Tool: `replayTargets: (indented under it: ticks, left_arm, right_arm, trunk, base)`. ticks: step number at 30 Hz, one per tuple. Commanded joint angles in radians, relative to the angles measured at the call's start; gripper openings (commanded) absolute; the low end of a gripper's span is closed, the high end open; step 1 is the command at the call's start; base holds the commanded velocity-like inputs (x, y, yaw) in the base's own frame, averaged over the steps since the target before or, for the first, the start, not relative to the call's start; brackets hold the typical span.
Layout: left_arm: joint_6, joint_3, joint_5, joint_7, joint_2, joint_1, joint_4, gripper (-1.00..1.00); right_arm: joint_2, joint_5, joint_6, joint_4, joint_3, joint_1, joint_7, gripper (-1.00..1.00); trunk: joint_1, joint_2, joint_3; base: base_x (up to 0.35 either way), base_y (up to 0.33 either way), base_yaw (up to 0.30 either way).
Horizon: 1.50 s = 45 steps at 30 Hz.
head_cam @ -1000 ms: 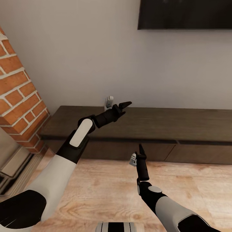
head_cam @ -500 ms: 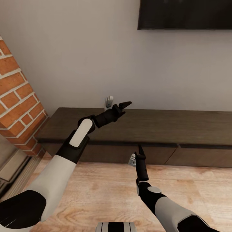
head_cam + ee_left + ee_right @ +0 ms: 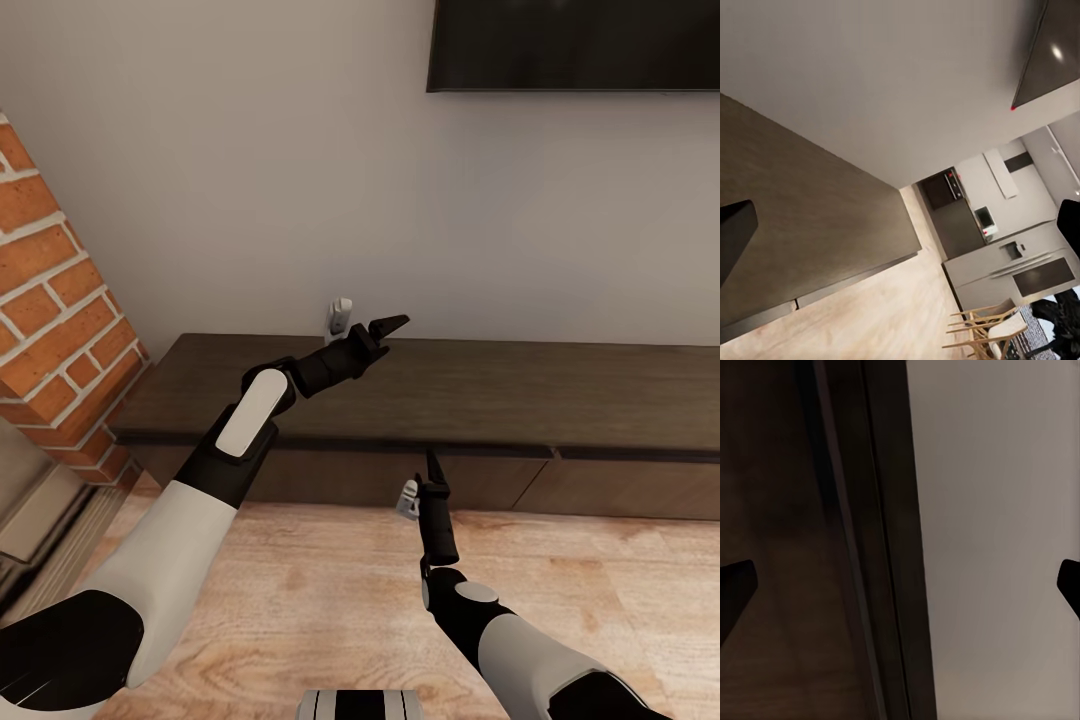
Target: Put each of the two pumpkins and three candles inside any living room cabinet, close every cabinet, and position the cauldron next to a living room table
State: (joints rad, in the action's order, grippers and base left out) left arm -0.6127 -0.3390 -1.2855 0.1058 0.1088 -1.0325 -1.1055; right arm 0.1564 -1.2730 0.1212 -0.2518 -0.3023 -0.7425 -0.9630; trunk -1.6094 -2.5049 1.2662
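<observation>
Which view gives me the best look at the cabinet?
The head view: the cabinet spans it, top and flat fronts visible, all shut. The left wrist view shows a slanted stretch of its top and front; the right wrist view, a dark close-up of its edge.

— Where's the cabinet [image 3: 560, 400]?
— Across the frame's middle, against the wall [image 3: 250, 170], floor [image 3: 320, 600] below it.
— And around it?
— Brick column [image 3: 50, 300] at left edge, screen [image 3: 575, 45] at upper right.

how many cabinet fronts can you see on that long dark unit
2 show on the cabinet: a long one from the brick wall behind the left arm to past the right gripper, one at the far right. All look closed; more may lie beyond the frame.
</observation>
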Motion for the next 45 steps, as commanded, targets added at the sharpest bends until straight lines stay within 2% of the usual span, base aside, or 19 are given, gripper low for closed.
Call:
replayTargets:
  ticks: [1, 8, 14, 22, 27, 36, 45]
  left_arm:
    - [0.0, 0.0, 0.0, 0.0, 0.0, 0.0, 0.0, 1.0]
    - [-0.001, -0.001, -0.001, 0.0, 0.0, 0.0, -0.002, 1.0]
    - [-0.001, -0.001, -0.001, 0.0, 0.0, 0.0, -0.002, 1.0]
    - [-0.001, -0.001, -0.001, 0.0, 0.0, 0.0, -0.002, 1.0]
    - [-0.001, -0.001, 0.0, 0.0, 0.0, 0.0, -0.002, 1.0]
    - [-0.001, -0.002, 0.0, 0.0, 0.0, 0.0, -0.002, 1.0]
    - [-0.001, -0.001, -0.001, 0.0, 0.0, 0.0, -0.001, 1.0]
  right_arm:
    - [0.0, 0.0, 0.0, 0.0, -0.001, 0.0, 0.0, 1.0]
    - [0.0, -0.002, 0.025, 0.001, -0.001, 0.0, 0.001, 1.0]
    - [0.0, -0.032, 0.065, 0.0, -0.002, 0.0, 0.003, 1.0]
    - [0.007, -0.039, 0.1, 0.001, -0.001, 0.0, 0.001, 1.0]
    - [0.01, -0.083, 0.124, 0.001, -0.002, 0.0, 0.005, 1.0]
    - [0.01, -0.097, 0.127, 0.002, -0.001, 0.0, 0.006, 1.0]
    - [0.01, -0.094, 0.126, 0.002, -0.001, 0.0, 0.006, 1.0]
  trunk:
    - [0.0, 0.0, 0.0]
    - [0.0, 0.0, 0.0]
    - [0.0, 0.0, 0.0]
    - [0.0, 0.0, 0.0]
    - [0.0, 0.0, 0.0]
    - [-0.004, -0.002, 0.031]
    - [-0.004, -0.002, 0.031]
  base:
    - [0.0, 0.0, 0.0]
    - [0.0, 0.0, 0.0]
    - [0.0, 0.0, 0.0]
    - [0.0, 0.0, 0.0]
    - [0.0, 0.0, 0.0]
    - [0.0, 0.0, 0.0]
    - [0.0, 0.0, 0.0]
